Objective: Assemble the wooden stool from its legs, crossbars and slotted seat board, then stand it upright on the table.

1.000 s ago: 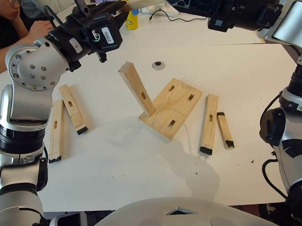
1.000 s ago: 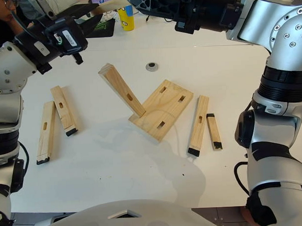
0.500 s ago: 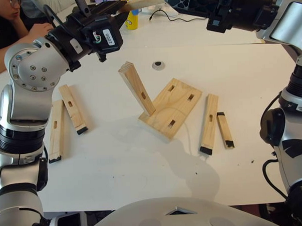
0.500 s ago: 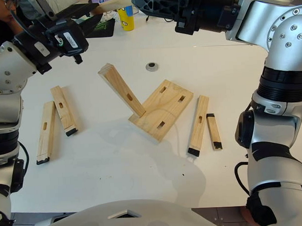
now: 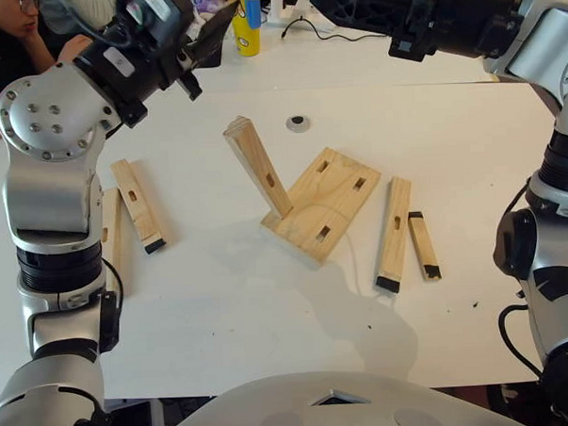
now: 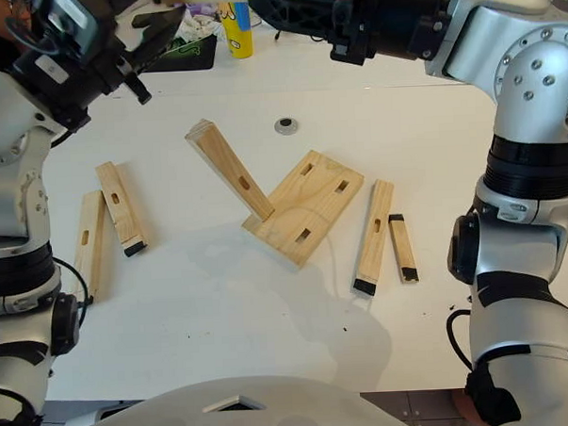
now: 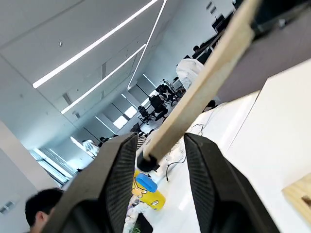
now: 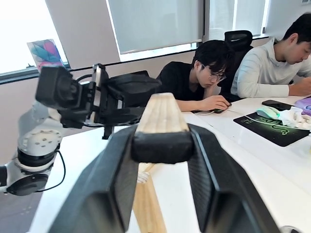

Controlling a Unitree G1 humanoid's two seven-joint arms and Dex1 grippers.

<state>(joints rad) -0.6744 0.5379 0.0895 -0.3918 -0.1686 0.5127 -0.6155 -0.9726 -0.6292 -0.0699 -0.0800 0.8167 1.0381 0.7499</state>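
The slotted seat board [image 5: 323, 204] lies flat mid-table, and one wooden leg [image 5: 258, 165] stands tilted in its slot. Two more pieces [image 5: 137, 203] [image 5: 106, 244] lie at the left. A long leg [image 5: 394, 232] and a short crossbar [image 5: 422, 246] lie at the right. High over the table's far side, my right gripper [image 8: 163, 141] is shut on another crossbar [image 8: 160, 116]. That crossbar [image 7: 204, 82] points toward my left gripper [image 7: 161, 141], whose open fingers [image 7: 114, 184] flank its black-tipped end without touching it.
A yellow bottle [image 5: 248, 31] and a cable stand at the table's far edge, and a small round disc [image 5: 298, 124] lies behind the board. People sit at the far left side. Bare table lies in front of the board.
My left arm has swung upward and turned, bringing its gripper up around the end of the held crossbar. The right gripper with the crossbar has stayed at about the same height.
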